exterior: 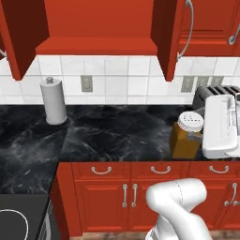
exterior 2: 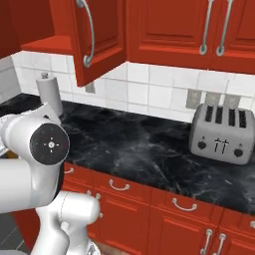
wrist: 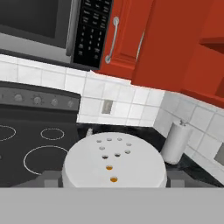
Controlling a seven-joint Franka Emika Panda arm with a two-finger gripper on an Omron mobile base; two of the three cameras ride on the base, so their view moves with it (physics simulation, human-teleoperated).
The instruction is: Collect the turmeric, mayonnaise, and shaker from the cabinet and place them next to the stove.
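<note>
1. Clasping the turmeric [exterior: 185, 140], the jaws stand wide around the little amber jar, one at each side just under its white lid [wrist: 114, 164]. The lid is pierced with small holes, and two of them show orange.
2. The jar hangs upright at the front edge of the counter [exterior: 117, 136], in front of the toaster [exterior 2: 221, 134]. I judge it to be carried, not resting on the counter, though the pictures do not settle whether its base touches the stone.
3. The stove [wrist: 39, 153] lies well to the left, its white rings and grey knobs in the hand view beyond the lid. So the carry to its side is not yet done.
4. What could go wrong:
   - The grip is high on a smooth, square-sided jar. A quick swing could let it twist or slip down.
   - If the hand tilts, powder might shake out through the lid holes.
   - The paper towel [exterior: 54, 101] stands on the counter between jar and stove. A low pass could knock it over.
   - The open cabinet [exterior: 93, 47] door [exterior: 168, 37] hangs just above, and a high pass could clip it.
   - Setting down too near the counter's edge could tip the jar to the floor.
5. The counter is black marble with pale veins, glossy and level.
6. Around it are a white tiled wall with grey outlets [exterior: 86, 83], red drawers [exterior: 117, 197] below, and a black microwave [wrist: 39, 22] over the stove.
</note>
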